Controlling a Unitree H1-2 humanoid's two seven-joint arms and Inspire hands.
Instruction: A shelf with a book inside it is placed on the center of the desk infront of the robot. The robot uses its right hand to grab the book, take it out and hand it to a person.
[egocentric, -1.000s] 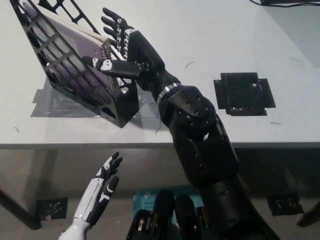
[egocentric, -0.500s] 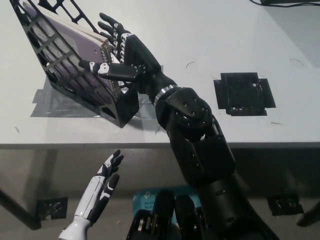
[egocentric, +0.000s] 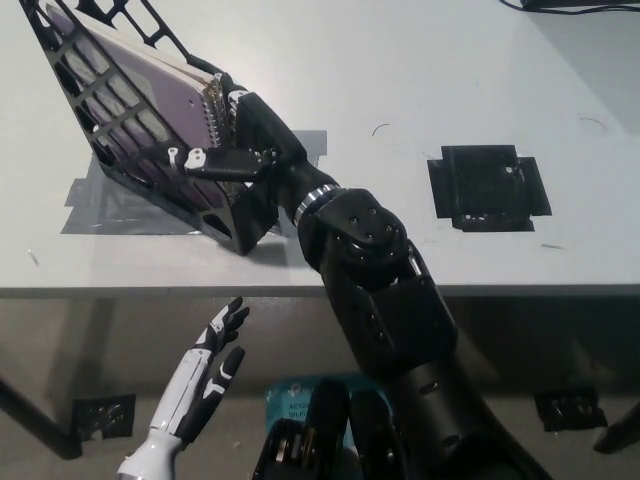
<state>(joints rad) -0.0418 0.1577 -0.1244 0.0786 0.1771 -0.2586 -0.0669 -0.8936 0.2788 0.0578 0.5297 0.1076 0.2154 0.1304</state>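
Right hand (egocentric: 232, 140) around book (egocentric: 150, 95) in shelf (egocentric: 215, 215)

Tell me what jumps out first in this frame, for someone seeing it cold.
The black right hand at the upper left, reaching into a black lattice shelf tilted on the grey desk, its fingers around the edge of the purple book inside. After that, the white left hand hanging open below the desk edge, and a black square mount on the desk to the right.

No legible text; white print on blue item (egocentric: 295, 400) under desk too blurred.
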